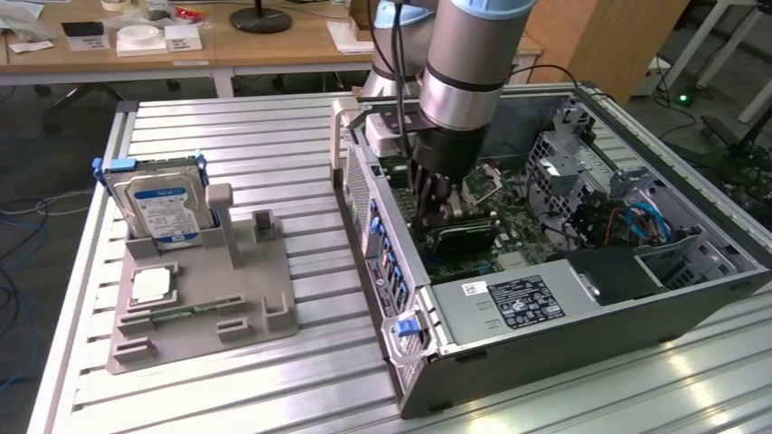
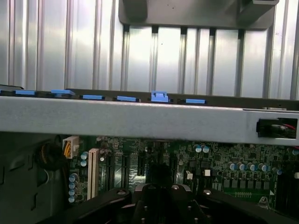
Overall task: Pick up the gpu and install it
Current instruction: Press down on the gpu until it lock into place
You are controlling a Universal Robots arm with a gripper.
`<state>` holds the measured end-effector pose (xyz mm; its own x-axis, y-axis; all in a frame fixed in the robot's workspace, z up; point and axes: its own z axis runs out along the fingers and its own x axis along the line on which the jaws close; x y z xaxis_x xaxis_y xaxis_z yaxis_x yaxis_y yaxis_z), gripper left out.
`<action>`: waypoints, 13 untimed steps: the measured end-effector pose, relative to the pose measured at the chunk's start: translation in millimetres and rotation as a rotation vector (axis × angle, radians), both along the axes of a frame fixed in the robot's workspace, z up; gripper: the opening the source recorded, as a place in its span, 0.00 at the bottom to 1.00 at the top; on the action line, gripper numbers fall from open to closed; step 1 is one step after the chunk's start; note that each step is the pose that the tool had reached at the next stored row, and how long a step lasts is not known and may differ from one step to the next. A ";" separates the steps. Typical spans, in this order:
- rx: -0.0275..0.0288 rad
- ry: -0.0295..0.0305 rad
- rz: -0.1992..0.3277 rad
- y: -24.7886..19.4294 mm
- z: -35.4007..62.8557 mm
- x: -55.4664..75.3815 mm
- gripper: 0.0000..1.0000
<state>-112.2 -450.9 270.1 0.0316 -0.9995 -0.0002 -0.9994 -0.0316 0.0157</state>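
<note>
I had the arm reaching down into the open computer case (image 1: 675,298), which lay on its side on the ribbed metal table (image 1: 241,145). The gripper (image 1: 444,210) sat low over the green motherboard (image 1: 513,240), its fingers closed together. Directly beneath the fingertips lay the gpu (image 1: 465,237), a dark flat card resting down among the slots; I could not tell whether the fingers actually had hold of it or merely pressed against it. From the wrist view, the dark gripper (image 2: 161,198) hung just above the motherboard (image 2: 219,161), with the grey case wall (image 2: 121,119) crossing in front and blue clips (image 2: 159,96) along its edge. Well apart, toward the exterior view's left, a grey holder (image 1: 199,312) stood on the table, carrying a blue-labelled hard drive (image 1: 163,208) upright and a small square silver chip (image 1: 151,286) lying flat.
</note>
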 end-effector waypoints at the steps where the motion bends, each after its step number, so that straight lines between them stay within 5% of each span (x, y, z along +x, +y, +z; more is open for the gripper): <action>1: 0.0000 0.0000 0.000 0.0 -1.0 0.0 0.11; 8: -0.0008 0.0024 0.000 0.0 -8.8 -1.3 0.11; 13: 0.0007 0.0015 0.000 0.1 -3.9 -1.1 0.11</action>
